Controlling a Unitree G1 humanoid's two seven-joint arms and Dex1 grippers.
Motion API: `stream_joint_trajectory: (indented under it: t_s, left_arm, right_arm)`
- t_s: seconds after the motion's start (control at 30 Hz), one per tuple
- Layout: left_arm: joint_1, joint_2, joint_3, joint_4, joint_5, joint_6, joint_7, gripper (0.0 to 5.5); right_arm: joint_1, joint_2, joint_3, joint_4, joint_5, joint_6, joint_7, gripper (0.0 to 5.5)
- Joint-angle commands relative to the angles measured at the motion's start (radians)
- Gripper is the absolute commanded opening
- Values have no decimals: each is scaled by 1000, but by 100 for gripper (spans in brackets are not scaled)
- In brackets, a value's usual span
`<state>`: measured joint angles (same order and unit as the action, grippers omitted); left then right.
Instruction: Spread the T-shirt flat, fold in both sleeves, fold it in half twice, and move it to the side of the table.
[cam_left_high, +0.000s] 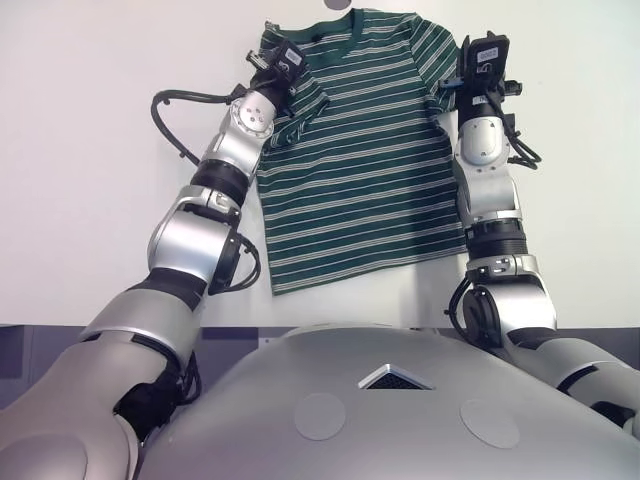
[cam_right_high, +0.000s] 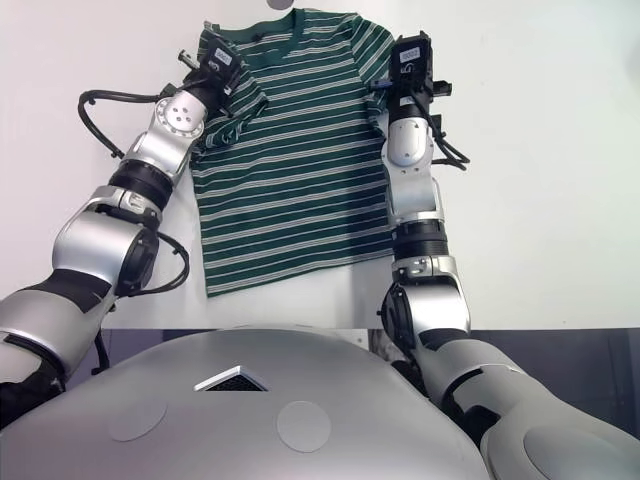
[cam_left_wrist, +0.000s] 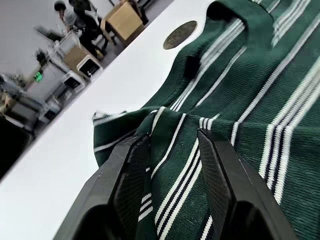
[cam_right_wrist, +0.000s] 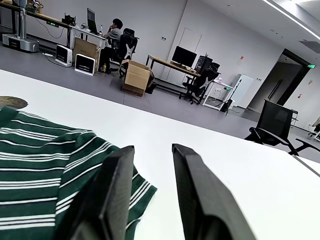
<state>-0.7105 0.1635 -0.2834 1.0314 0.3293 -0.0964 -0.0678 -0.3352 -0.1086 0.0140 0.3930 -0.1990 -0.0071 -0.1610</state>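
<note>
Labels: small white stickers sit on the housings of both grippers, one on the left (cam_left_high: 291, 56) and one on the right (cam_left_high: 487, 54); the right one reads "0002", the print on the left one is too small to read. No writing shows on the T-shirt (cam_left_high: 355, 160), only green cloth with white-and-dark stripes and a plain green collar.

Left gripper (cam_left_wrist: 174, 136): fingers set apart by a moderate gap, not closed. A raised ridge of the bunched left sleeve (cam_left_wrist: 120, 125) runs up between them, so the fingers straddle the cloth. Whether the pads actually press it cannot be told. The gripper is at the shirt's left shoulder, where the sleeve lies crumpled rather than flat.

Right gripper (cam_right_wrist: 152, 148): fingers apart by a similar gap, nothing held. It is at the outer edge of the right sleeve (cam_right_wrist: 135, 192); one finger is over the sleeve hem, the other over bare table (cam_left_high: 100, 150). Contact with the cloth or the table cannot be judged.

T-shirt position: spread mid-table between the two arms, collar away from the robot, hem toward the near table edge, body mostly flat and unfolded. A round dark disc (cam_left_wrist: 180, 34) lies on the table just beyond the collar.
</note>
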Motion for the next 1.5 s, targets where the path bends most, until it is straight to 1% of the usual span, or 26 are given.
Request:
stream_joint_trajectory:
  t_s: [0.03,0.13,0.27,0.37,0.47,0.57,0.6,0.67,0.7,0.73,0.77,0.8,0.9,1.03,1.1,1.2,1.5]
  left_arm:
    - [26,52,-47,65,84,33,67,177]
    - [15,77,13,83,39,22,105,177]
    - [9,51,80,69,-33,7,86,177]
    - [32,26,96,-1,-63,-52,71,177]
    - [60,22,123,-140,-73,-74,122,177]
    - [61,50,148,-228,-55,-36,164,180]
    - [59,58,155,-249,-56,-29,166,180]
    - [62,61,168,-295,-68,-26,160,180]
    - [66,57,172,-316,-74,-26,154,180]
    - [72,51,171,-333,-75,-26,148,180]
    - [93,41,166,-360,-76,-24,140,180]
    - [107,33,161,-378,-75,-22,135,180]
    - [167,11,148,-443,-75,-17,113,180]
    - [189,1,149,-481,-70,-11,105,180]
    - [189,-2,152,-481,-71,-14,108,180]
    - [188,-3,153,-480,-71,-18,104,180]
    - [197,-2,152,-479,-73,-21,94,180]
  right_arm:
    - [5,1,6,7,-2,7,6,140]
    - [8,-2,23,36,-10,25,23,140]
    - [23,-8,80,85,-43,72,65,140]
    - [12,17,52,80,-10,70,53,140]
    - [-48,35,-11,61,48,55,28,140]
    - [-178,16,-69,90,110,79,54,195]
    - [-232,18,-97,137,153,102,79,218]
    - [-347,29,-178,311,259,128,135,263]
    - [-393,31,-213,398,299,120,155,271]
    - [-430,30,-244,473,331,102,167,304]
    - [-467,32,-282,564,366,81,170,315]
    - [-491,31,-307,627,389,62,171,340]
    - [-502,38,-314,777,381,48,158,346]
    - [-489,58,-315,866,382,74,183,346]
    - [-492,65,-329,886,392,70,191,318]
    - [-503,62,-342,904,394,58,187,256]
    - [-520,38,-335,920,375,48,201,78]
